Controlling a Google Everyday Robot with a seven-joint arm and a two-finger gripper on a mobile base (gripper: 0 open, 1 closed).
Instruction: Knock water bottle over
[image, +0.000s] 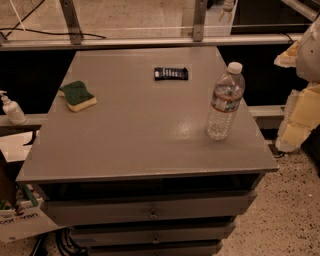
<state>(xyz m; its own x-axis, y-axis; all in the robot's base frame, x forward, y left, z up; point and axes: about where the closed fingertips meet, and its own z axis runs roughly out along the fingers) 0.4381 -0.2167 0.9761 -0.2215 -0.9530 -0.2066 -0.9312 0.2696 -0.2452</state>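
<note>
While the grey cabinet top (145, 140) carries everything, the gripper (301, 112) hangs off its right edge, spread fully open; the water bottle (226, 100) stands upright near that same edge. Push too low and it may only slide; too hard, and it could roll off onto the floor

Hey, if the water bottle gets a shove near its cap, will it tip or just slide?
Probably tips: the water bottle stands upright, tall on a narrow base. Once down, its round body may roll, and the cabinet top edge is close. The gripper is off to the right, apart from it.
</note>
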